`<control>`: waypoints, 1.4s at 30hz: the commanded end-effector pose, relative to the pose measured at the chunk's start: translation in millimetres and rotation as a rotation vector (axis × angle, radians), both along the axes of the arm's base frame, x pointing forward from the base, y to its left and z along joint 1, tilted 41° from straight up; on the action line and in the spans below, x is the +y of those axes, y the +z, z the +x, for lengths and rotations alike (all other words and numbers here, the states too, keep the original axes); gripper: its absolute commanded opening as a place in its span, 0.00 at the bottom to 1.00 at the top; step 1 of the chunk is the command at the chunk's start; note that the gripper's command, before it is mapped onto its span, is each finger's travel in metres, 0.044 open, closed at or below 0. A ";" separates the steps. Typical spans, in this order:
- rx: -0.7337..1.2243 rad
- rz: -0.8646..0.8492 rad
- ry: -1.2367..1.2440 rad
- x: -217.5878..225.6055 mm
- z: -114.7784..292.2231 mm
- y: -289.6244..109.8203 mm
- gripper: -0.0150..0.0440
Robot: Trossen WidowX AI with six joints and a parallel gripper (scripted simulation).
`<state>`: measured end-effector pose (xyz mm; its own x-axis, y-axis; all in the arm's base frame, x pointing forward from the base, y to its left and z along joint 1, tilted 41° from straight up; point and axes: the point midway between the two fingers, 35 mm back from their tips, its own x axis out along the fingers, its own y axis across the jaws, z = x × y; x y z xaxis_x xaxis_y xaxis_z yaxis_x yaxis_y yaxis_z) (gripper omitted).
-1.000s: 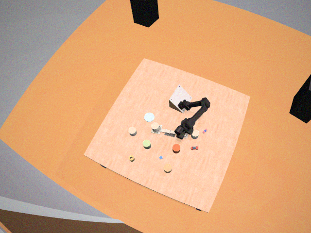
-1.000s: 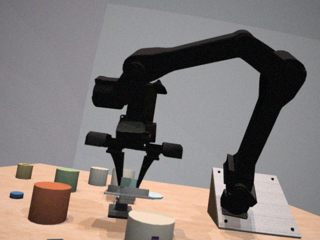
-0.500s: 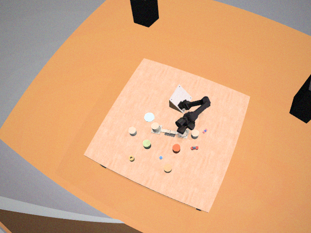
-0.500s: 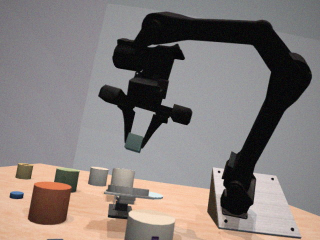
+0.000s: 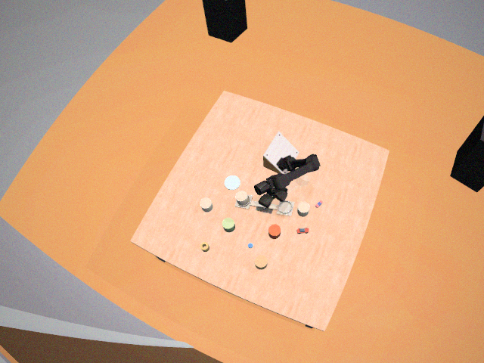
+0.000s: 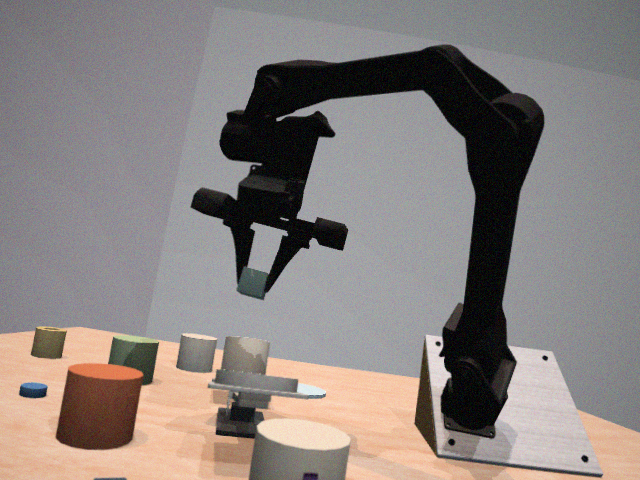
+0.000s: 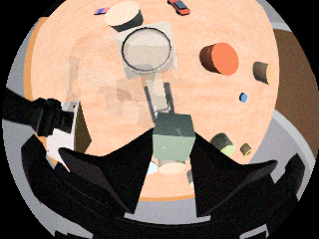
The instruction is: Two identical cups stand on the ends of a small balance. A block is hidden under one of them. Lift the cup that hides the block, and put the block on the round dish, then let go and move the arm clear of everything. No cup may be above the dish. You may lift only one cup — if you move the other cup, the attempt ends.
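Observation:
My gripper (image 6: 252,281) (image 7: 171,133) (image 5: 265,201) is shut on a small teal block (image 6: 251,284) (image 7: 171,134) and holds it high above the balance (image 6: 253,383) (image 5: 255,203). One cream cup (image 5: 241,197) (image 6: 245,354) stands on the balance's left end. The other end's round pan (image 5: 284,207) (image 7: 146,50) is bare. The second cup (image 5: 303,208) (image 6: 299,446) (image 7: 126,15) stands on the table beside that pan. The round light-blue dish (image 5: 231,181) (image 6: 311,391) lies flat on the table, beyond the balance on the side of the arm's base.
A cream cylinder (image 5: 206,203), a green one (image 5: 228,224) (image 6: 133,353), an orange-red one (image 5: 274,231) (image 6: 98,405), a tan one (image 5: 260,262), a yellow ring (image 5: 204,246), a blue disc (image 5: 249,245), a red toy car (image 5: 302,230) and a small pink piece (image 5: 318,203) lie around. The arm's base plate (image 5: 280,150) stands behind.

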<state>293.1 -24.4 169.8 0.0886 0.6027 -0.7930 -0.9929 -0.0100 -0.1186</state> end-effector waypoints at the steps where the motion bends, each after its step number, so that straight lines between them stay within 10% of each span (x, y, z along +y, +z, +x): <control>1: 0.002 -0.016 0.012 -22.1 9.7 -22.6 0.25; 26: 0.072 0.012 0.085 -152.8 -13.7 -214.8 0.25; 42: 0.051 0.039 0.129 -155.7 -34.1 -279.6 0.25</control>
